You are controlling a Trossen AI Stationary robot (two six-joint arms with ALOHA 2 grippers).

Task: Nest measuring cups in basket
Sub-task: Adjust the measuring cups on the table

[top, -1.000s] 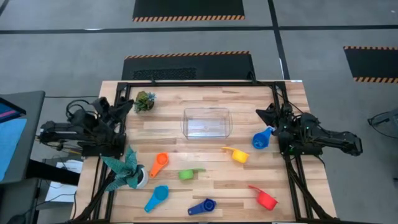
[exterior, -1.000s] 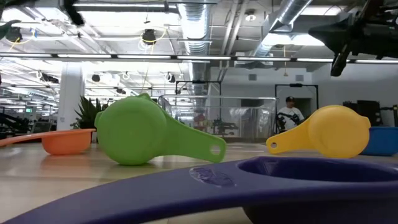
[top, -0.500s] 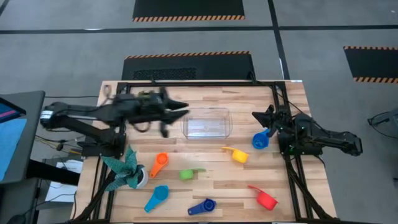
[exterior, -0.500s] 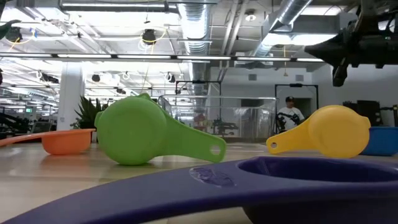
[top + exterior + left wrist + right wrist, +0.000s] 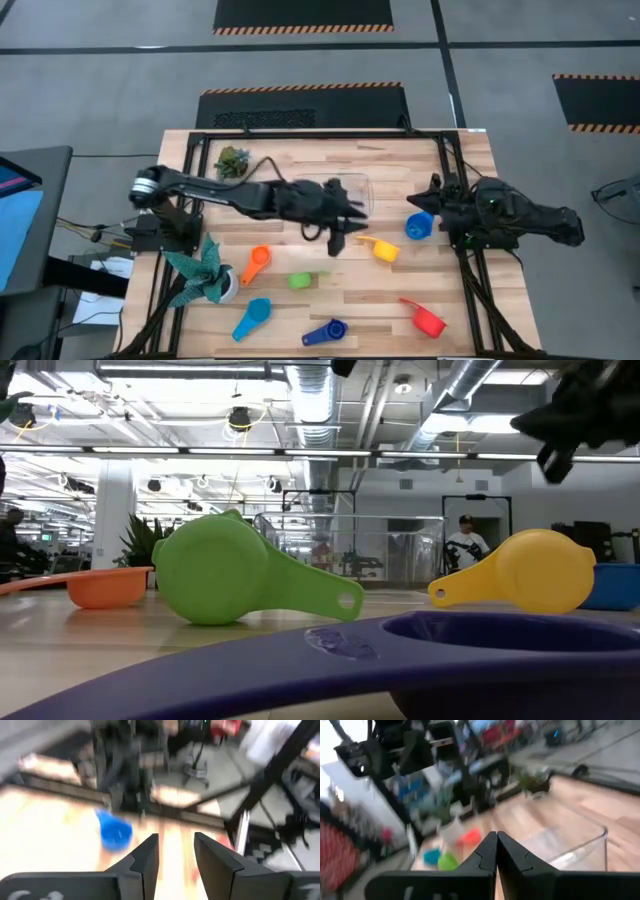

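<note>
The measuring cups are all still out on the table (image 5: 300, 160), and none of them sits in the basket (image 5: 352, 186) yet, so the job looks like it has hardly begun. The basket is near the middle of the table, a bit toward 12 o'clock, and it looks empty. The yellow cup (image 5: 381, 248) lies just past the basket toward 5 o'clock. The blue cup (image 5: 417, 226) lies toward 3 o'clock. The orange cup (image 5: 255, 264), the green cup (image 5: 301, 280), the light blue cup (image 5: 251, 318), the dark blue cup (image 5: 326, 331) and the red cup (image 5: 428, 321) are spread along the 6 o'clock side. The left gripper (image 5: 335, 240) now hangs just beside the yellow cup, with its fingers a little apart and nothing between them. A second ago the left arm was folded up at the 9 o'clock edge, and since then it has swung right across the basket. The right gripper (image 5: 432, 190) is by the blue cup at 3 o'clock, with its fingers pressed together and holding nothing, and it has barely moved. No cup has changed place.
</note>
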